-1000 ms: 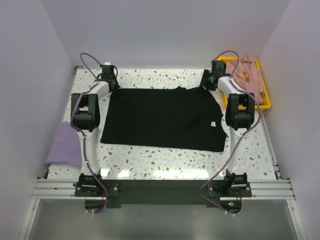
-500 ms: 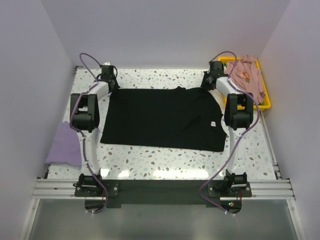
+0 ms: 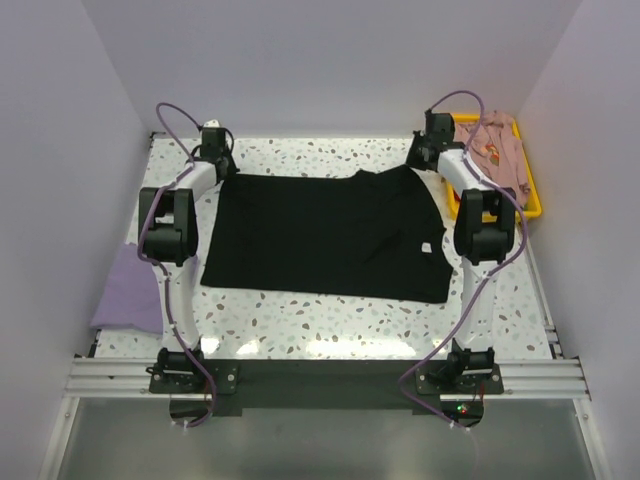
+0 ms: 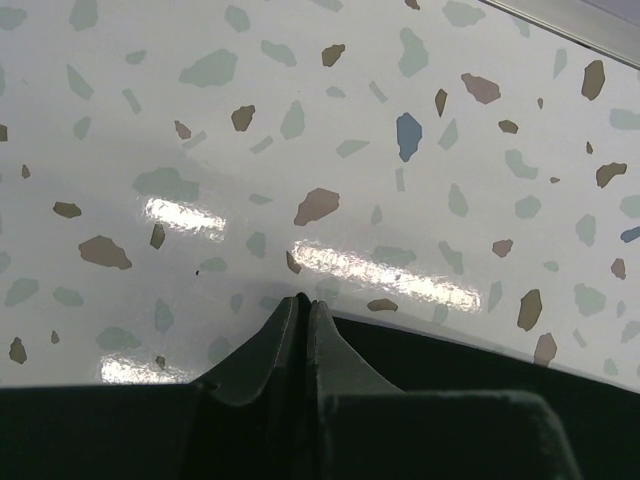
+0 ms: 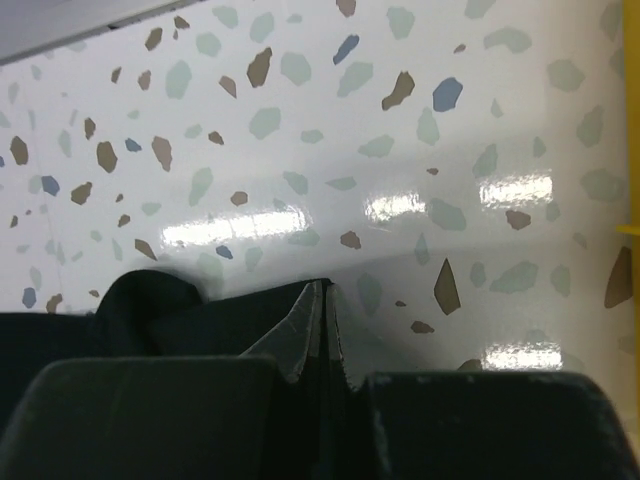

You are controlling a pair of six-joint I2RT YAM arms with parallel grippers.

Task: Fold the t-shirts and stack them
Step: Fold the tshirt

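**Operator:** Report the state of the left gripper (image 4: 303, 304).

**Technician:** The jaws are closed, with the two fingertips meeting at a point. They are pinching the far-left corner of the plain black cloth t-shirt (image 3: 320, 235). In the left wrist view, the dark cloth edge runs up to the fingers from the right, and the tips point out over the white speckled terrazzo table (image 3: 330, 325).

**Operator:** And the right gripper (image 5: 322, 293)?

**Technician:** Its jaws are also closed tight, gripping the far-right corner of the same garment. In the right wrist view, a fold of black cloth bulges up just left of the fingers. In the top view, that corner is drawn into a peak towards the gripper.

**Operator:** Where is the black t-shirt?

**Technician:** It is spread flat in the middle of the table between the two arms, with the collar at the right and the hem at the left. A small white label (image 3: 424, 247) shows near its right side.

**Operator:** What about the other garments?

**Technician:** The lavender cloth t-shirt (image 3: 130, 290) lies folded at the left edge of the table, outside the left arm and well apart from the black one. The dusty-pink cloth t-shirt (image 3: 497, 150) lies crumpled in the yellow rectangular plastic bin (image 3: 533, 205) at the far-right corner, just beyond the right gripper.
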